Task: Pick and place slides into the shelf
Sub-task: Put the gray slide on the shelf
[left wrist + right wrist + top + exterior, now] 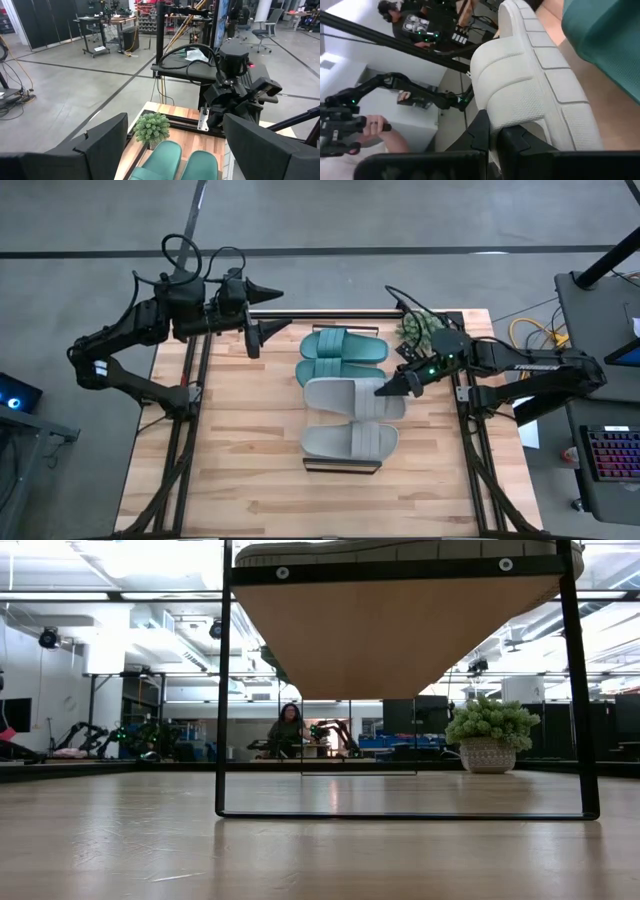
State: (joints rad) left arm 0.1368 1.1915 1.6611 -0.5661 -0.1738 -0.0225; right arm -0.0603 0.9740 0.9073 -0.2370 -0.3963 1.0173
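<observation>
Four slides lie side by side on the shelf (342, 467). Two are teal (345, 346) (335, 370) at the far end and two light grey (355, 398) (350, 440) nearer. My right gripper (383, 389) is shut at the farther grey slide's side that faces the table's right edge. In the right wrist view its tips (492, 131) stand at that slide's (535, 75) strap. My left gripper (262, 315) hangs open, high over the table's far left, holding nothing; the teal slides (165, 157) show below it. The low view shows the shelf's underside (400, 630). My right gripper's shut fingertips (485, 127) lie against the edge of the grey slide's wide strap (507, 107). They come from the table's right side, slanting a little downward. The slide lies flat on the shelf, sole down. Whether the tips reach under the strap, I cannot tell.
A small potted plant (420, 330) stands at the table's far right corner, close behind my right arm. Dark frame rails (190, 410) run along both table sides. Beyond the table a person (288, 730) sits, and a hand with a controller (375, 125) shows.
</observation>
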